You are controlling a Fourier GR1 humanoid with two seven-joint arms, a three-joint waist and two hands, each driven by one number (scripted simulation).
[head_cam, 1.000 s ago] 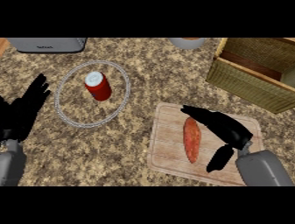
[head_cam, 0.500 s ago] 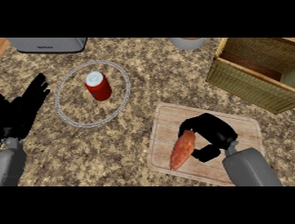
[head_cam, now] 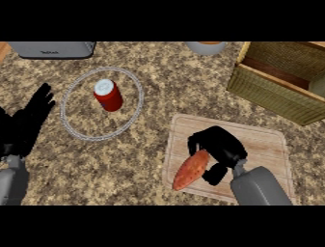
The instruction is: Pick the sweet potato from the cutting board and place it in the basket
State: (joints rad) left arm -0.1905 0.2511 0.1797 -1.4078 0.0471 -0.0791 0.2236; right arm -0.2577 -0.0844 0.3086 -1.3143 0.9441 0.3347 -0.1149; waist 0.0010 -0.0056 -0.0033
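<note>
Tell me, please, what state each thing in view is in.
Right hand: shut on the sweet potato.
Left hand: open, resting at the left.
Sweet potato: gripped, over the board.
Board: flat on the counter.
Basket: open on top, no sweet potato inside.
Can: upright, on the plate.

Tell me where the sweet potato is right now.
Head view, lower right: the sweet potato is at the cutting board's left edge, its upper end inside the curled right hand, well below the basket.
</note>
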